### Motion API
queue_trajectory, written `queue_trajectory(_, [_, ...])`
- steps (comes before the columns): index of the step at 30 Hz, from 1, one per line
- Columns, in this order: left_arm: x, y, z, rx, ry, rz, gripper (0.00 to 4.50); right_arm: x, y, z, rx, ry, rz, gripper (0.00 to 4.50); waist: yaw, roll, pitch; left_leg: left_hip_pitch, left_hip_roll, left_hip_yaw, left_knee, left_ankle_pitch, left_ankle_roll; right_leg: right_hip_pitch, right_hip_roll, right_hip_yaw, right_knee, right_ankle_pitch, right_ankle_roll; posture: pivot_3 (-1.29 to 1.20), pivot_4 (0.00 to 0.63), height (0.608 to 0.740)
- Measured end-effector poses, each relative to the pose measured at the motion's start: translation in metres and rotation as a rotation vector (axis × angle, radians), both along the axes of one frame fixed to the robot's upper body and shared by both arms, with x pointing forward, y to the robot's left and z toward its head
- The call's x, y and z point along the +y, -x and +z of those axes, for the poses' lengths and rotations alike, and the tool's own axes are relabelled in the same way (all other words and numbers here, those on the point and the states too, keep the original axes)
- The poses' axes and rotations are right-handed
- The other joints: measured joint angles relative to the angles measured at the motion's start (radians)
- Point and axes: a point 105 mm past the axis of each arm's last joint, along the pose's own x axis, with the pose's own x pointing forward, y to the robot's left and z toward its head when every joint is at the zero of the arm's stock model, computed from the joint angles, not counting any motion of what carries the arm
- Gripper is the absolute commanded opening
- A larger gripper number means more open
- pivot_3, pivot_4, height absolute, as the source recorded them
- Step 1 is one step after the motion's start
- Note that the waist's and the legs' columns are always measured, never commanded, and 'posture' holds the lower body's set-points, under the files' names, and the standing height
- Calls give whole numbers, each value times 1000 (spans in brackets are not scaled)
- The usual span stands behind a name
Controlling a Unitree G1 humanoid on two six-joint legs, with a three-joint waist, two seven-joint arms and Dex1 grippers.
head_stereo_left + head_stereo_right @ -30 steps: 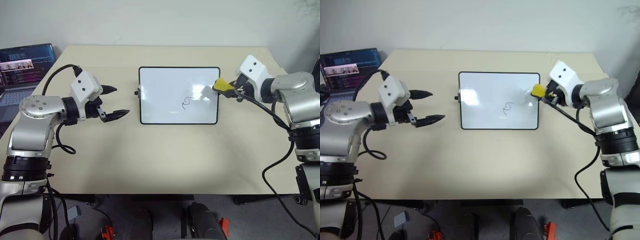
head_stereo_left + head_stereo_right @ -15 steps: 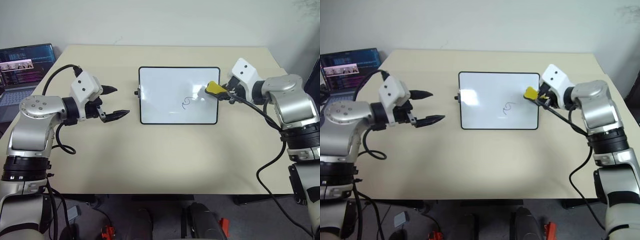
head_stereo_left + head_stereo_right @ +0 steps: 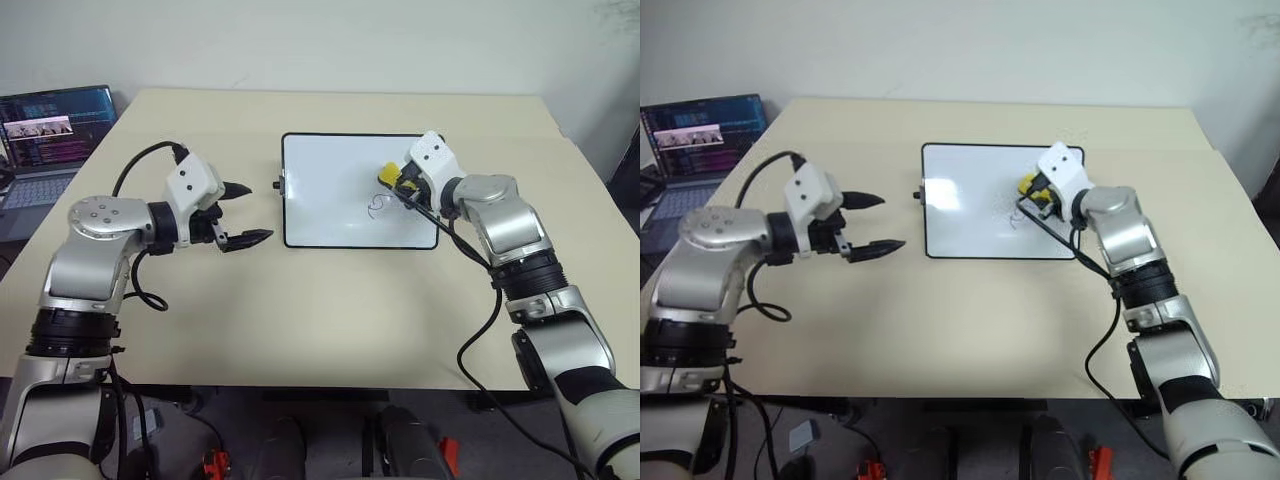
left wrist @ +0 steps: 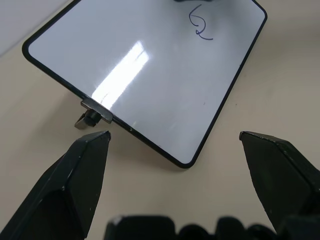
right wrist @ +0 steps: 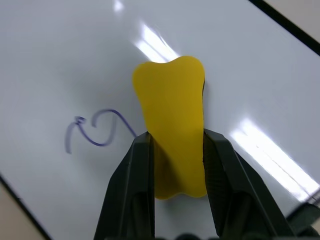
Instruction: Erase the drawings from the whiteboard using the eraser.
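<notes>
Counter [image 3: 330, 310] — a pale beige surface carrying the items listed below.

Whiteboard [image 3: 330, 210] — a glossy white rectangle with a thin black frame and rounded corners, lying flat near the middle of the counter, toward its far half. A small black knob [image 4: 90, 117] projects from the short side facing the left arm. Ceiling light glares off its surface.

Drawings — one curly squiggle [image 5: 95, 132] in dark marker, on the right half of the whiteboard (the rest of the visible board surface reads as plain white). It sits just beside the eraser, on the side toward the robot.

Eraser [image 5: 172, 125] — a bright yellow oblong block with a waisted outline, over the right part of the whiteboard, just beside the squiggle. Whether its base touches the board cannot be told.

Right tool [image 3: 398, 186] — its two black fingers [image 5: 132, 190] clamp the eraser from either side, over the right portion of the whiteboard.

Left tool [image 3: 245, 213] — fingers spread wide with nothing between them, held above the counter just off the whiteboard's left short side and pointing toward it; it is apart from the frame and the knob.

Laptop [image 3: 45, 135] — open with its screen lit, at the far left edge, well apart from the board.
</notes>
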Motion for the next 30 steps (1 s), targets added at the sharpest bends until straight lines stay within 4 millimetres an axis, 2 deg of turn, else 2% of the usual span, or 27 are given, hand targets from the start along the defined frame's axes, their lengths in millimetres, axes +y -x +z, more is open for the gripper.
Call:
queue_trajectory(6, [0,1,-2,5,-1,-1,4500,-5,-12,7,-62,53,-48,986,-3,0,0,3,0,0,0,0,0,3,0,0,1,0,0,0,150,740])
queue_trajectory(12, [0,2,-5,15,-2,-1,4500,-1,-13,2,-92,157,-44,986,-4,-2,-1,4,0,0,4,0,0,5,0,0,2,0,0,0,150,740])
queue_trajectory(14, [0,2,-7,22,-1,2,4500,4,-10,-9,-79,198,-23,986,-4,-4,-4,5,0,-1,5,0,0,6,1,0,2,0,1,0,150,740])
queue_trajectory(23, [0,3,-7,26,1,3,4500,51,21,-58,27,312,173,985,-15,-8,-6,6,1,-1,8,1,1,7,3,1,3,2,5,0,150,740])
queue_trajectory(26, [-1,3,-6,25,1,0,4500,60,29,-67,64,323,207,985,-14,-8,-6,6,1,-1,9,1,2,7,3,1,3,2,5,0,150,740])
queue_trajectory(30, [-2,4,-6,22,0,-2,4500,61,30,-68,68,336,214,985,-14,-8,-6,6,1,-1,9,1,2,7,3,1,3,2,5,0,150,740])
